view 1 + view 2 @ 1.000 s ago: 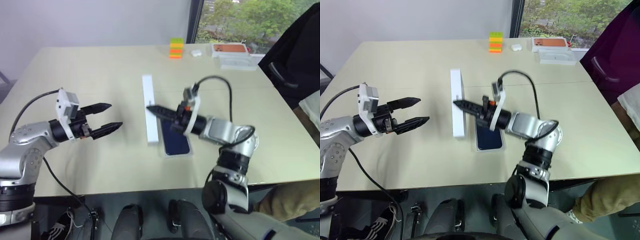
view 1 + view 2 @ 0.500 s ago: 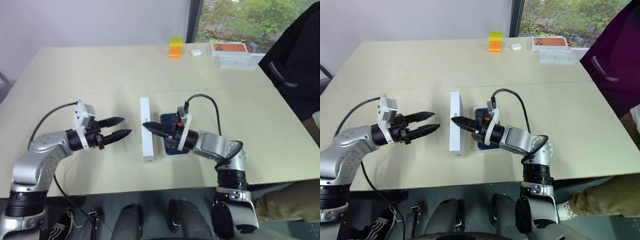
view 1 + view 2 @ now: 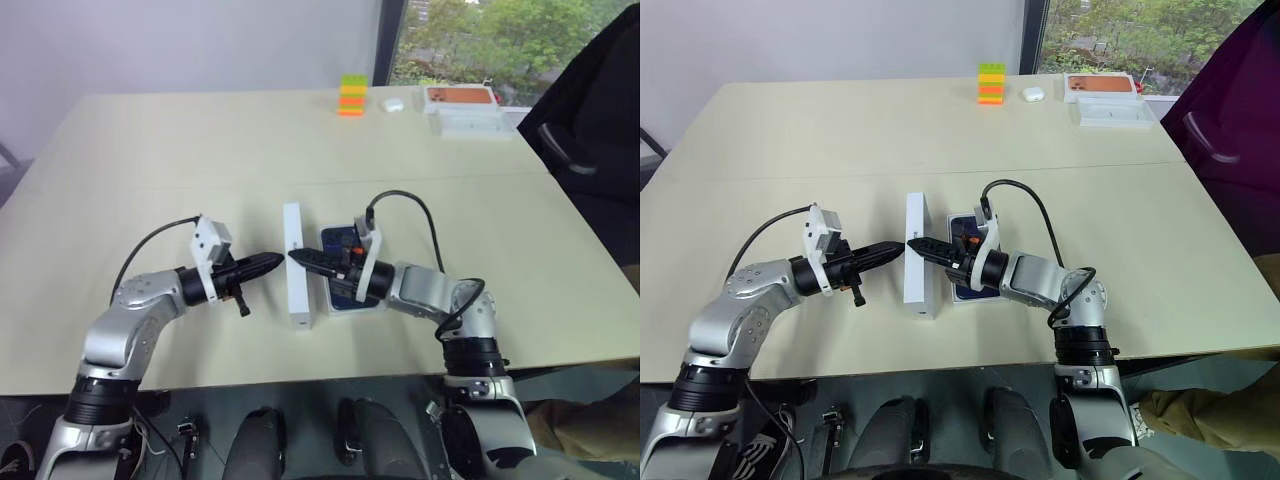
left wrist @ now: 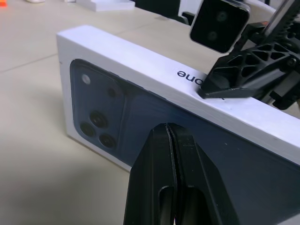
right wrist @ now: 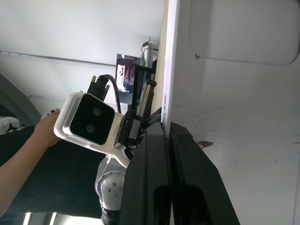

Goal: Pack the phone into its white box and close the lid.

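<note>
Of the two closed 2-finger grippers, the right [image 3: 296,257] holds the upright white cardboard lid [image 3: 295,270] by its top edge, the left is at its printed side, holding nothing; next, tip it over the navy smartphone [image 3: 343,290].

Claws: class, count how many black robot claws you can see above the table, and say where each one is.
2. The left claw is at the printed side of the lid, which stands on edge. The right claw is at the lid's top edge from the other side, above the phone.
</note>
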Robot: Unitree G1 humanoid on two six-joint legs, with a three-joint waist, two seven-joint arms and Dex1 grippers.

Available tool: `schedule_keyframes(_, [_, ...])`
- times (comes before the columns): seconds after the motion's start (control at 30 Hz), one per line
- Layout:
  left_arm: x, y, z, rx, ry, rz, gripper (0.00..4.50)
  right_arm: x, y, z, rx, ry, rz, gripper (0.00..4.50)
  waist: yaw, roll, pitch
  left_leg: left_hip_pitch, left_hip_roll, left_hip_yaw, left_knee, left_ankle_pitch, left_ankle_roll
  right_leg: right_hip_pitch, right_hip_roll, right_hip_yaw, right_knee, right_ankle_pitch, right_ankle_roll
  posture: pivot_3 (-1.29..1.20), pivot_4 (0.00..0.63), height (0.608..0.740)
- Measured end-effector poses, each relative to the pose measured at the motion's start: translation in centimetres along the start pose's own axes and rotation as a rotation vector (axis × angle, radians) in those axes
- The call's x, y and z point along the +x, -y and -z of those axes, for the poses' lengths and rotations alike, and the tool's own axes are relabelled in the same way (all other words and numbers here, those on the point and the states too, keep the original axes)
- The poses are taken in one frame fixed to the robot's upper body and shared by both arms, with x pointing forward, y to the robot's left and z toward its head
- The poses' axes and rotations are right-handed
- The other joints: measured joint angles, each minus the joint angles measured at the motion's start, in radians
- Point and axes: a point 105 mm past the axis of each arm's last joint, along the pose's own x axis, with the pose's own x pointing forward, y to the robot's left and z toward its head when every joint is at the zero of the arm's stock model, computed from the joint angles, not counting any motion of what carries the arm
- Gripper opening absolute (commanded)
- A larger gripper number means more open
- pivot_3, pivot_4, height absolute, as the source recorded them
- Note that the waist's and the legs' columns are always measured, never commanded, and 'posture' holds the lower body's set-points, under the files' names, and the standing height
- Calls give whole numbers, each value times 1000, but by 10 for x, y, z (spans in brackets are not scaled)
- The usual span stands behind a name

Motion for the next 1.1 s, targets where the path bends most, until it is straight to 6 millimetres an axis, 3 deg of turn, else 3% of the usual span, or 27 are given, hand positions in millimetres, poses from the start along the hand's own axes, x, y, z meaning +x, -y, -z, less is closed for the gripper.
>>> schedule_keyframes(0.27, [5,-1,4,7,-4,1,51,-1,5,-14,-25,28,20,0,2,0,0,0,0,0,0,0,0,0,0,0,0,0,0,0,150,740])
schedule_keyframes(0.4, [10,1,10,-7,-2,2,0,-4,11,-19,-46,37,53,1436,4,0,0,0,0,0,0,0,0,0,-1,0,0,0,0,0,150,740])
schedule_keyframes(0.57, [19,7,17,-25,-1,19,0,-20,22,-35,-132,62,151,3898,4,0,0,-1,-1,1,0,0,0,0,-1,0,-1,0,0,0,150,740])
schedule_keyframes(0.73, [26,7,21,-38,8,18,0,-49,9,-72,-345,104,226,3898,5,1,0,-1,-1,1,0,0,1,0,0,0,-1,-1,2,0,150,740])
schedule_keyframes(0.97, [61,17,19,-59,58,75,0,-91,-7,-110,-616,127,329,3898,9,0,0,-3,-2,1,0,-1,2,0,-1,-2,-3,-2,3,0,150,740])
schedule_keyframes(1.1, [70,19,20,-67,64,86,0,-106,5,-114,-723,98,412,3898,4,0,0,-2,-1,1,0,-2,3,0,0,-1,-2,-2,3,0,150,740])
